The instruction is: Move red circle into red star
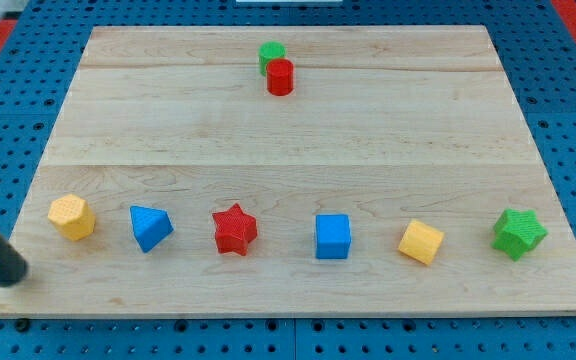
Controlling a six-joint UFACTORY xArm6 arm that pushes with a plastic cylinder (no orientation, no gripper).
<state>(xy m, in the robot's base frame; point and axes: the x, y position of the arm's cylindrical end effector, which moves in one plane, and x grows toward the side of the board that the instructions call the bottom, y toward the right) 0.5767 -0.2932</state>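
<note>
Wooden board [298,140] on blue pegboard; red circle [280,77] sits at 12 o'clock, touching a green circle [271,54] just behind it, red star [234,230] well apart in the 6 o'clock row between blue triangle [150,227] and blue cube [332,237]. My tip [10,277], a bare rod with nothing to grasp or hold, is moving at 8 o'clock by the yellow hexagon [72,216], so the approach looks under way. Next I'd judge: swing round to the circle's far side, split it from green, push toward 6

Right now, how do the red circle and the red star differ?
Shape: the red circle is a short round cylinder; the red star has points.
Place: the circle sits near the view's top; the star is in the row along the bottom.
Neighbours: the circle touches a green block; the star stands apart from its neighbours.
Both are red. My tip is at lower left, touching neither.
</note>
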